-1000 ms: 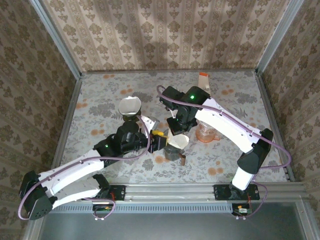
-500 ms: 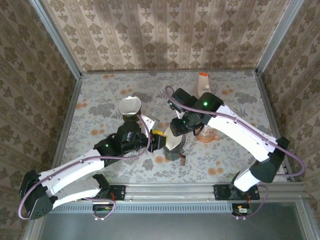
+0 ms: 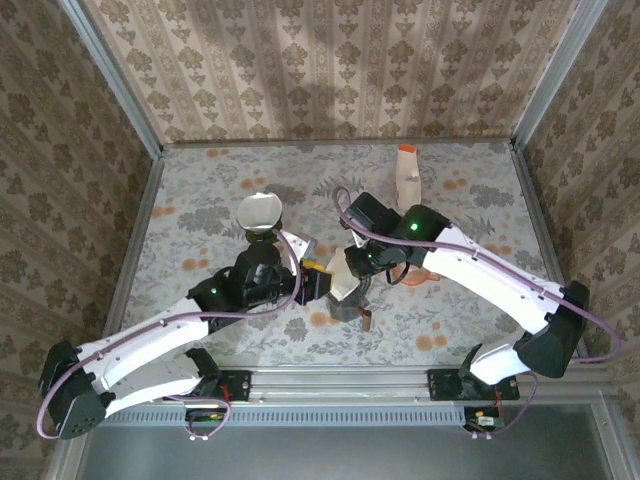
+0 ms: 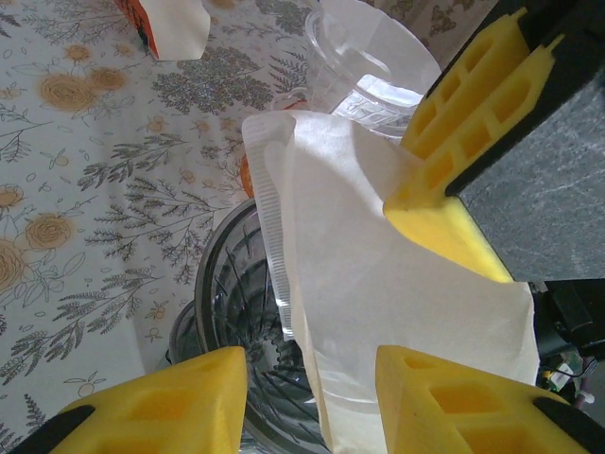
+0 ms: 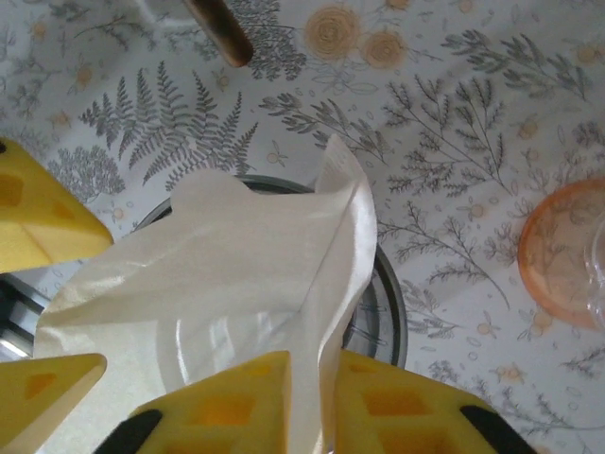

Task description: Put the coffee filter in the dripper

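Dropped the right end effector (image 3: 352, 278) lower and closer to the arm bases since a second ago, elbow swung out wide to the right. No change on the left arm side.

Closed on the white paper coffee filter (image 4: 378, 284): pinched at its upper fold between the right end effector's yellow pads (image 4: 454, 132), confirmed from both wrist cams. Hangs straight below those pads, lower part down inside the dark ribbed glass dripper (image 4: 227, 303), upper part standing proud of the rim. Creased along one side, not lying flat against the dripper wall yet.

Can't call the left end effector (image 3: 322, 284) either way: yellow fingers part-way apart at the dripper's rim, reaching in from the opposite side to the right one, with the filter's lower edge in the gap. Unclear whether clamping anything.

Found the dripper directly under the right end effector's fingertips and right at the left one's, standing on the floral-print desk (image 3: 200, 180). Sticking out of it on the side toward the arm bases: brown rod-shaped handle (image 3: 364, 318).

Straight ahead of the left end effector, just past the filter: clear glass jug with an orange base (image 4: 359, 71), near the dripper, contact not discernible. Well beyond both end effectors, toward the back wall: white container with an orange top (image 3: 407, 172).
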